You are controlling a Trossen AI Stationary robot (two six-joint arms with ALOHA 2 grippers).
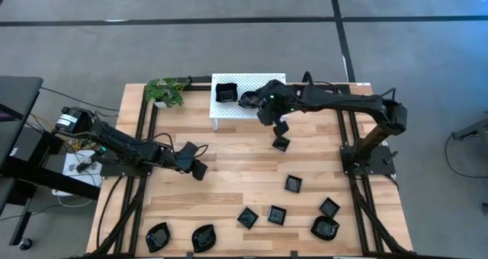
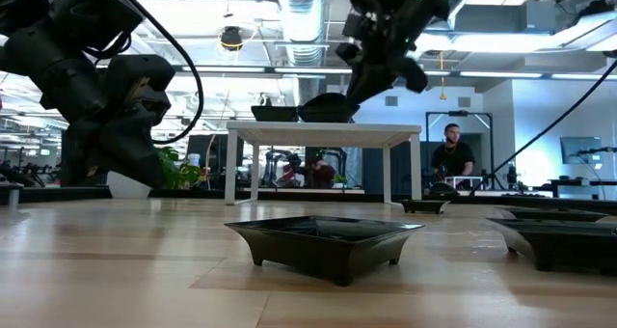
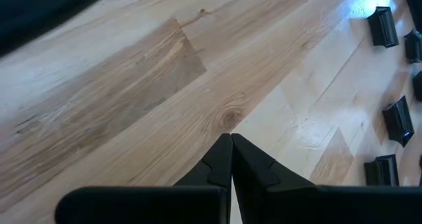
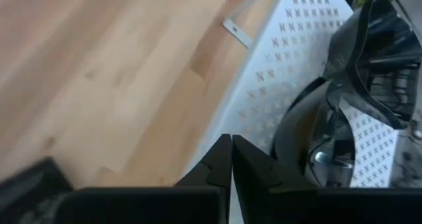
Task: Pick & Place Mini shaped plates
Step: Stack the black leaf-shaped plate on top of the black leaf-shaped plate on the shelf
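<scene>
The right gripper (image 1: 279, 126) is seen with its fingers pressed together on nothing, hanging above the front edge of the white perforated rack (image 1: 229, 108). Two black dishes are set on that rack: a square one (image 1: 226, 92) and a rounded one (image 1: 249, 100) just beside it. A small square plate (image 1: 280, 144) lies on the wooden table (image 1: 229, 183) just below the gripper. More mini shaped plates (image 1: 276, 215) are scattered along the table's near edge and right side. The left gripper (image 1: 200, 171) is also closed and empty, low over bare wood on the left, well apart from any dish. The dishes are judged to be stiff, glossy, slippery and breakable; a raised rim wall is likely the best place to be pinched.
</scene>
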